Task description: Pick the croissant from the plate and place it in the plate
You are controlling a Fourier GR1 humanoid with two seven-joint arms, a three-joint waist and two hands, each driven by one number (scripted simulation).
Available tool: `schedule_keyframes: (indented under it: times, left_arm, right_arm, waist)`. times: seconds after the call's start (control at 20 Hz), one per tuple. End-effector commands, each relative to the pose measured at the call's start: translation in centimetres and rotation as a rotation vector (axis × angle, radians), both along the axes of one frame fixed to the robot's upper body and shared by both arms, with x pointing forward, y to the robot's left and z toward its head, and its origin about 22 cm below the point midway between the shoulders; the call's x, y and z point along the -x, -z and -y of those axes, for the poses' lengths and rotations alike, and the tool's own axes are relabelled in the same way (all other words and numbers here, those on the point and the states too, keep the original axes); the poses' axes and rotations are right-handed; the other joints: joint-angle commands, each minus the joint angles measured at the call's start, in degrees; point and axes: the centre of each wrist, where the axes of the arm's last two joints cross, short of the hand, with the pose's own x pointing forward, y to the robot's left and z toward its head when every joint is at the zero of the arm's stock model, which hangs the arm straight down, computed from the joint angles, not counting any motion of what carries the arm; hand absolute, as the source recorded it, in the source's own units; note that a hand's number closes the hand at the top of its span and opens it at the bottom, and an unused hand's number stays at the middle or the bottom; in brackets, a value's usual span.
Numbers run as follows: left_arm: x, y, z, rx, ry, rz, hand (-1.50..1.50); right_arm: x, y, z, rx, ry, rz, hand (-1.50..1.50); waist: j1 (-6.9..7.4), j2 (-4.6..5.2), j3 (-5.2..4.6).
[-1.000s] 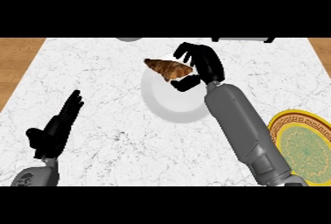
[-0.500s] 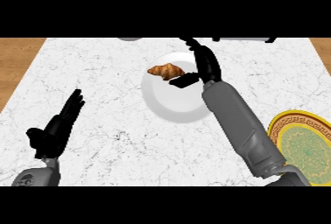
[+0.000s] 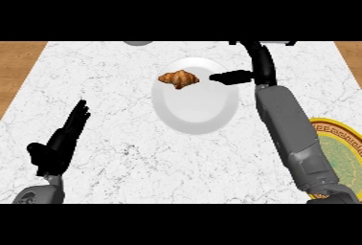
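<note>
**Lighting and picture quality, head view**

Light is falling evenly and brightly over the marble counter; no single source is showing itself. Shadows are staying faint: only a soft grey shading is lying inside the white plate, toward its lower rim. No hard cast shadow is appearing under the croissant or beside the right hand. No glare is washing out the counter's veining. The black left hand is reading as near-solid dark, surface detail lost. Edges are looking straight, with no bending toward the borders.
</note>
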Motion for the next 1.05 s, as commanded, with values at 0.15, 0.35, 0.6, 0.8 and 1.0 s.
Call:
schedule_keyframes:
  times: [0.15, 0.35, 0.6, 0.8, 1.0]
  left_arm:
    - [0.3, -0.5, 1.2, 0.009, -0.006, -0.005, 0.0]
    - [-0.9, -0.8, -0.1, -0.001, 0.013, 0.007, 0.0]
    - [-0.4, -0.9, -1.0, -0.003, 0.012, 0.003, 0.0]
    - [-0.7, 1.1, 1.4, 0.001, 0.011, 0.017, 0.0]
    - [-1.5, -0.5, 1.2, 0.005, 0.017, 0.016, 0.0]
  right_arm:
    - [1.8, 2.5, 11.1, -0.106, 0.0, 0.048, -1.5]
    - [2.4, 1.2, 15.7, -0.051, -0.076, 0.059, -1.5]
    - [4.9, 4.2, 18.5, -0.017, -0.102, 0.056, -1.5]
    - [5.5, 4.3, 19.9, 0.017, -0.121, 0.049, -1.5]
    - [6.1, 5.3, 20.1, 0.039, -0.082, 0.07, -1.5]
  waist:
    - [0.62, 0.22, 0.07]
    - [0.47, 0.35, 0.04]
    - [1.29, 0.54, 0.11]
    - [1.28, 0.76, 0.11]
    - [1.59, 0.79, 0.16]
